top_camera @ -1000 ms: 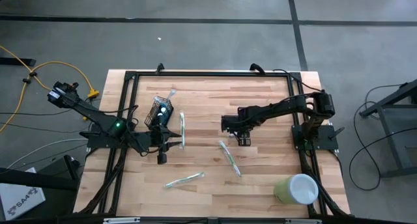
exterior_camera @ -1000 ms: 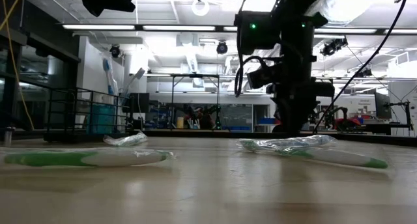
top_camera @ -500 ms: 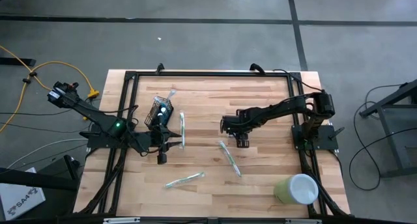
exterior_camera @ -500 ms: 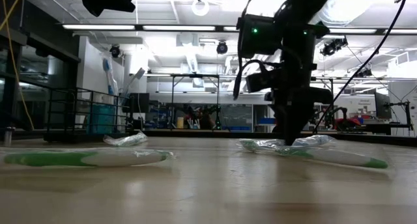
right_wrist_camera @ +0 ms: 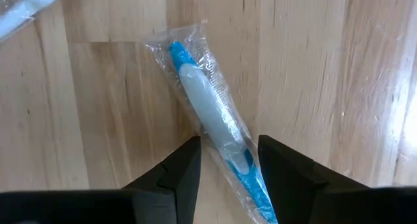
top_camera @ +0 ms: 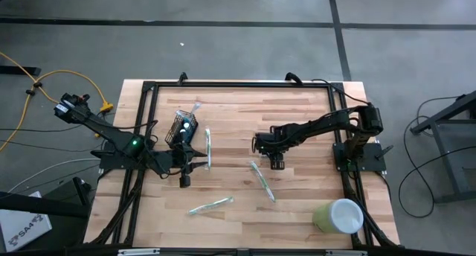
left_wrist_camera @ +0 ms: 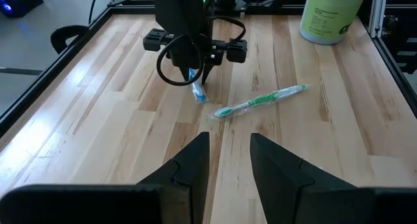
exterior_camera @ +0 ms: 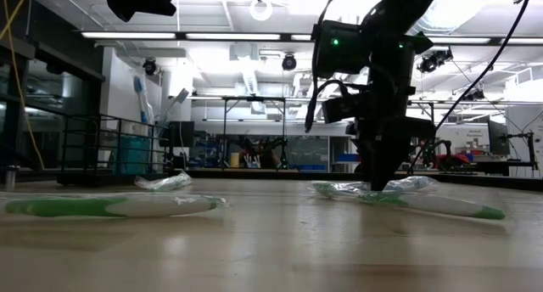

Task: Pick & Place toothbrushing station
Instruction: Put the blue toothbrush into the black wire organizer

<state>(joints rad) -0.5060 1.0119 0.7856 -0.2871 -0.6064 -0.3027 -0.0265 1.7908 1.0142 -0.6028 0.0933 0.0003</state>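
The toothbrushing station, a small black wire-mesh holder [top_camera: 184,128], stands at the table's left with a wrapped brush sticking out of it. A blue toothbrush in clear wrap [right_wrist_camera: 208,107] lies flat on the wood near the table's middle. My right gripper [right_wrist_camera: 228,144] points down over it, open, one finger on each side of the wrapped handle; I cannot tell whether the fingers touch the wrap. The left wrist view shows it above that brush [left_wrist_camera: 197,92]. My left gripper [left_wrist_camera: 229,160] waits open beside the holder, nothing between its fingers.
Wrapped green-and-white toothbrushes lie loose on the table: one [top_camera: 207,148] right of the holder, one [top_camera: 262,180] just near of my right gripper, one [top_camera: 210,205] toward the near edge. A pale green cup [top_camera: 338,216] stands at the near right corner.
My right gripper has tipped more steeply downward, and its fingertips have sunk toward the wrapped blue toothbrush on the table. Its jaws have kept the same gap. The toothbrush has not moved.
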